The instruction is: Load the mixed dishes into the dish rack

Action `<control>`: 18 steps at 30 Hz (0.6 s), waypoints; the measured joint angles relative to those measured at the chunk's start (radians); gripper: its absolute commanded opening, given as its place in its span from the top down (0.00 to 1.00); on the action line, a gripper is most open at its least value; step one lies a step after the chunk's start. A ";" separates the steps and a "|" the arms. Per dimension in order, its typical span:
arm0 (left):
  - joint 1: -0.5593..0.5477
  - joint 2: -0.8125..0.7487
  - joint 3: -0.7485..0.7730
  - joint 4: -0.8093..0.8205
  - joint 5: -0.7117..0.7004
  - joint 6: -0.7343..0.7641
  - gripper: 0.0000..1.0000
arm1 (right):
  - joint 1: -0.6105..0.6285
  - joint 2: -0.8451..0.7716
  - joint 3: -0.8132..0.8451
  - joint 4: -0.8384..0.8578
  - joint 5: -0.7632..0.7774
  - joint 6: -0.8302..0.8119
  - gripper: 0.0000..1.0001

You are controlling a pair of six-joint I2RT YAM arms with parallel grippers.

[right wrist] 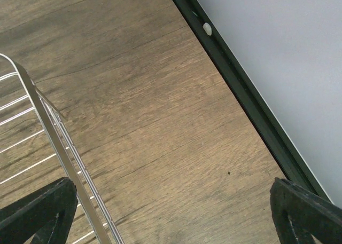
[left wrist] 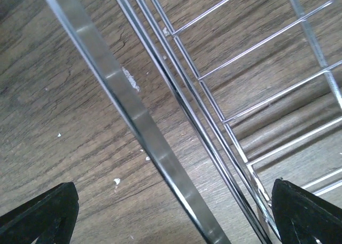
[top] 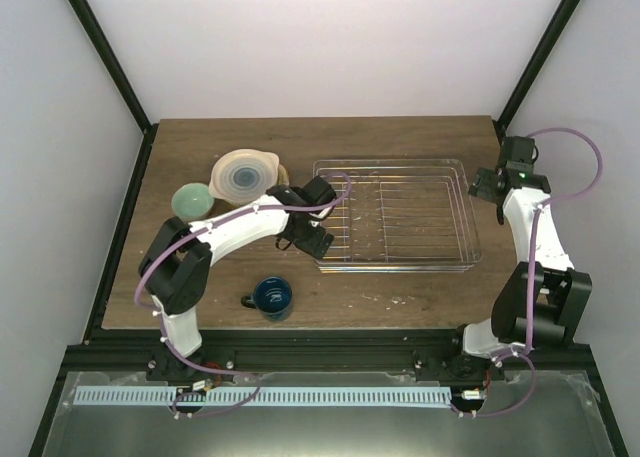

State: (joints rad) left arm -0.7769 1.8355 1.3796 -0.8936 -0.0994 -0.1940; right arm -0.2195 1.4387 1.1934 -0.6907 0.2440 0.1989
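The silver wire dish rack (top: 395, 217) stands empty on the table, right of centre. A stack of round plates (top: 245, 175), cream with teal rings on top, lies at the back left, with the pale mint bowl (top: 191, 199) to its left. The dark blue mug (top: 271, 295) stands near the front edge. My left gripper (top: 308, 239) is open and empty, low over the rack's left rim (left wrist: 133, 116), with the rim between its spread fingers (left wrist: 173, 186). My right gripper (top: 487, 187) is open and empty over bare table (right wrist: 173, 182), just right of the rack's right rim (right wrist: 48, 126).
The wooden table (top: 400, 142) has a black frame along its edges (right wrist: 240, 84) and white walls close behind and at both sides. Small white specks lie on the wood near the rack (left wrist: 116, 181).
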 measured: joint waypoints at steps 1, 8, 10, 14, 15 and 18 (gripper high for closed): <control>-0.001 -0.006 0.000 0.000 0.004 0.004 0.00 | 0.000 -0.003 -0.003 0.005 -0.004 0.000 0.00; -0.014 -0.077 0.000 0.005 0.024 0.019 0.00 | 0.001 -0.045 -0.024 0.034 -0.059 -0.007 0.00; -0.017 -0.109 0.000 0.020 0.029 0.018 0.00 | 0.006 -0.065 -0.039 0.051 -0.090 -0.007 0.00; -0.018 -0.169 0.000 0.071 0.023 0.018 0.00 | 0.023 -0.112 -0.073 0.095 -0.169 -0.008 0.00; -0.015 -0.179 0.004 0.084 0.020 0.019 0.00 | 0.033 -0.126 -0.084 0.109 -0.186 -0.008 0.00; 0.014 -0.180 0.030 0.110 0.026 0.020 0.00 | 0.085 -0.161 -0.101 0.135 -0.228 -0.010 0.00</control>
State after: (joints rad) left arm -0.7628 1.6558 1.4094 -0.7834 -0.0731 -0.1741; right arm -0.1345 1.2774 1.0920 -0.5556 0.0162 0.1894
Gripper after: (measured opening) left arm 0.998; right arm 0.998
